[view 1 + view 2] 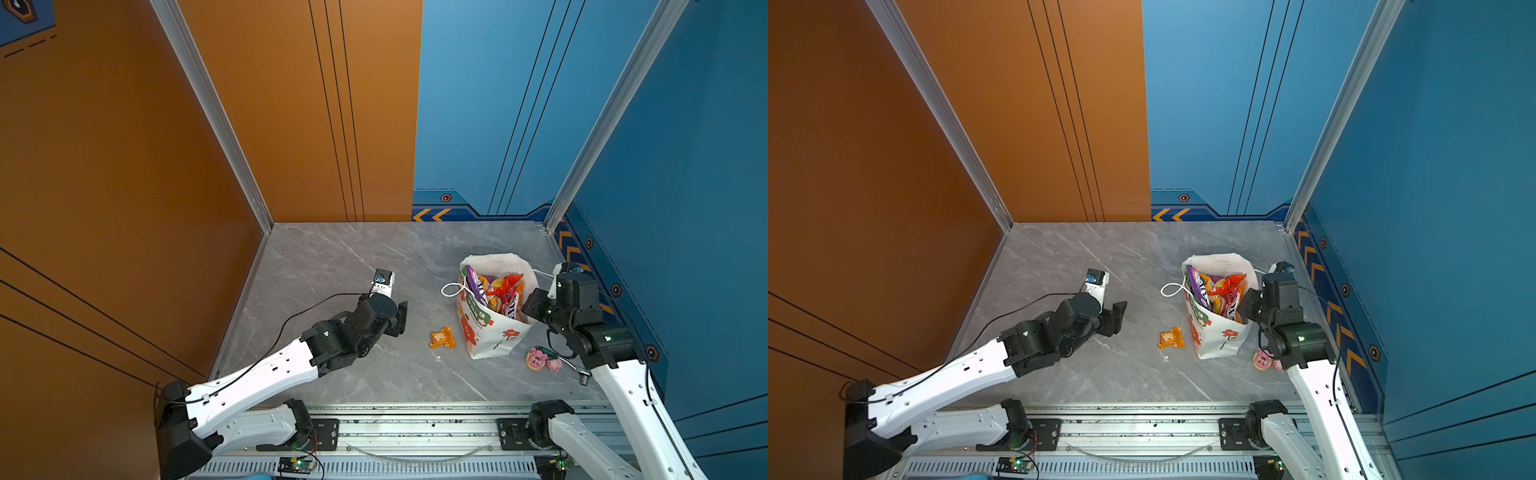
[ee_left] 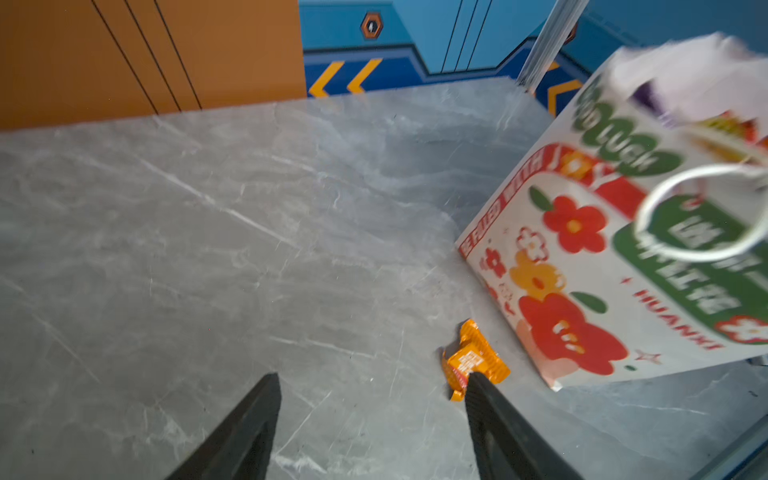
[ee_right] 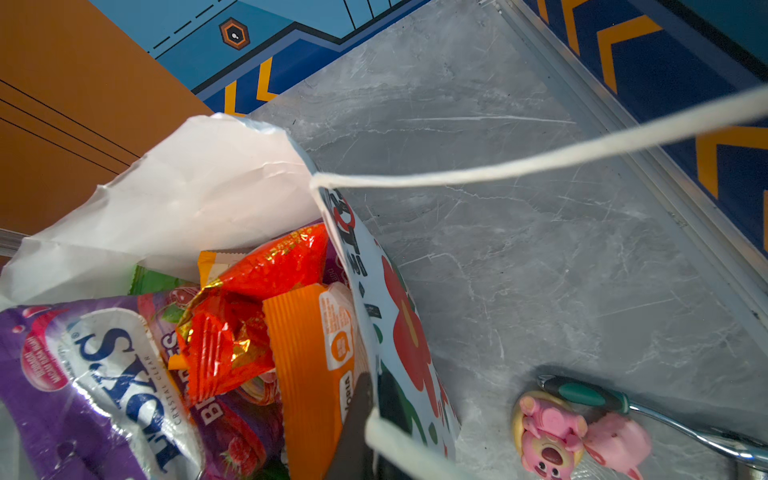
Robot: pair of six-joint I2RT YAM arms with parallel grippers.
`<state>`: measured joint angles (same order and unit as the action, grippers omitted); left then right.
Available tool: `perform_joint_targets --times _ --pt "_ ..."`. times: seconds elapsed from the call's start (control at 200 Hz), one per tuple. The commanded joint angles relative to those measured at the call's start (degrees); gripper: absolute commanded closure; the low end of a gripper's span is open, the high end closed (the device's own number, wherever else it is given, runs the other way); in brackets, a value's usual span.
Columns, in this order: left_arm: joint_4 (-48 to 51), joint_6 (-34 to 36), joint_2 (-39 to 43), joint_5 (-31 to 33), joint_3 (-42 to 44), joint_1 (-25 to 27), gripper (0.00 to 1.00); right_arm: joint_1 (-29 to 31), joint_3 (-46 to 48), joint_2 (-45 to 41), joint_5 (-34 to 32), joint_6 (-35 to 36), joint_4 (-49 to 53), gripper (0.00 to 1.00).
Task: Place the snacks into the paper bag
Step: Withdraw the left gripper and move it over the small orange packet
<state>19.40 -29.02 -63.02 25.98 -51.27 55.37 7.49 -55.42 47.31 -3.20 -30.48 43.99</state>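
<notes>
The last loose snack, a small orange packet (image 1: 442, 337), looks light, crinkly and slick, so I would pinch it across its flat middle. It lies on the worktop (image 1: 332, 257) just beside the foot of the paper bag (image 1: 494, 336), ahead of my left claw (image 2: 372, 378), which is spread wide and empty. My right claw (image 1: 528, 305) is clenched on the bag's rim.
</notes>
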Motion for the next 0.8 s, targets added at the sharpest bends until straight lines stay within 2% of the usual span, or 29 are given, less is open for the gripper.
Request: perform_joint_targets --times 0.0,0.085,0.175,0.32,0.496,0.671,0.796 --pt "-4.6 -6.1 -1.7 -7.7 4.0 -2.3 0.27 0.1 0.4 0.3 0.5 -0.9 1.9 0.95" --pt "-7.7 -6.7 -5.1 -12.9 5.5 -3.7 0.27 0.1 0.2 0.1 0.5 -0.8 2.2 0.95" --pt "-15.0 -3.5 -10.6 -22.5 6.4 -4.9 0.23 0.1 0.4 -0.3 0.3 -0.9 2.3 0.95" --pt "-17.2 -0.9 -20.8 -28.2 3.3 -5.1 0.22 0.1 0.8 -1.0 0.5 -1.2 2.2 0.94" --pt "-14.7 3.6 -29.7 -28.6 -2.3 -3.8 0.21 0.0 1.4 -1.8 0.2 -0.9 2.5 0.94" --pt "-10.9 6.6 -34.7 -26.5 -7.3 -1.4 0.20 -0.2 1.4 -1.7 0.1 -0.7 2.5 0.94" --pt "-9.0 7.7 -38.2 -27.4 -11.6 -0.9 0.20 -0.4 1.5 -1.4 0.3 -0.8 2.1 0.94"
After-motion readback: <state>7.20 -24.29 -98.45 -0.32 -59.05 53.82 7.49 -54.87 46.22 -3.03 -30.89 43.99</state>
